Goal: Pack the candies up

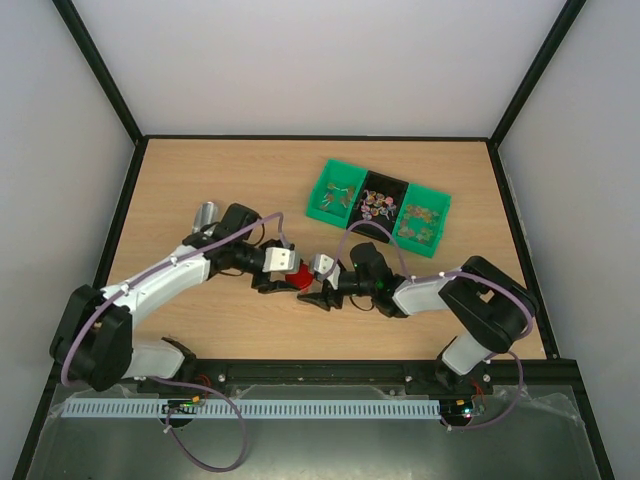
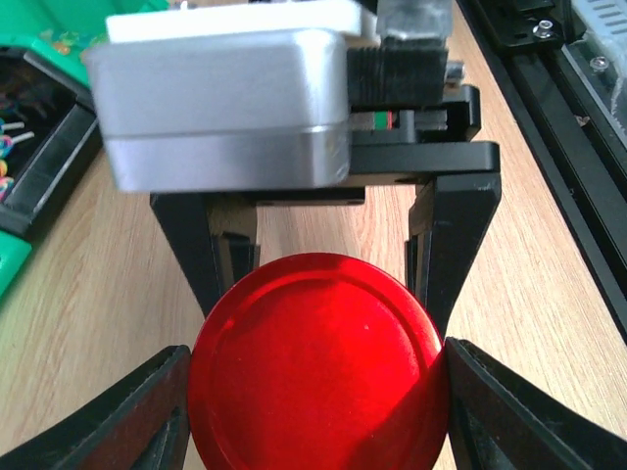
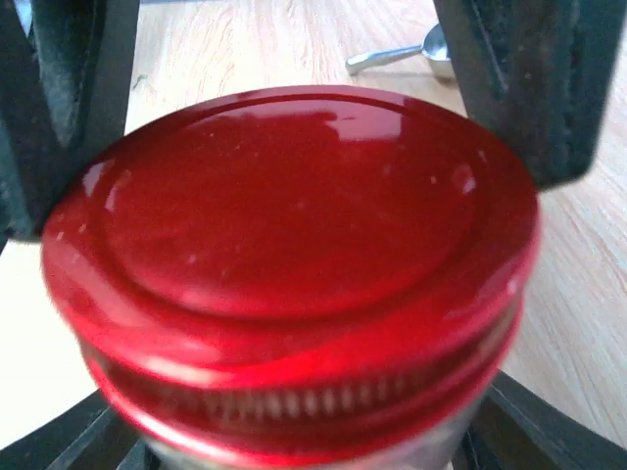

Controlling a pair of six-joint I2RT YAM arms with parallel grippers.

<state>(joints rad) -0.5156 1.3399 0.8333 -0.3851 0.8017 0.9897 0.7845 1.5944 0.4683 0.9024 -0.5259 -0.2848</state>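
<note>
- Nearest us, the right gripper reaches in from the right. Its black fingers sit wide apart around a clear glass jar, just under the jar's cap.
- We see the round red metal lid on top of that jar, upright, at the middle of the light wooden table.
- The left gripper meets it from the other side. Its fingers are closed on the rim of the lid, one pad on each side.
- Beyond the lid, we see a silver metal scoop lying on the wood, apart from both grippers.
- Farthest back stands a green plastic tray with three compartments, the middle one black. The small multicoloured wrapped candies lie in all three, well apart from the jar.
</note>
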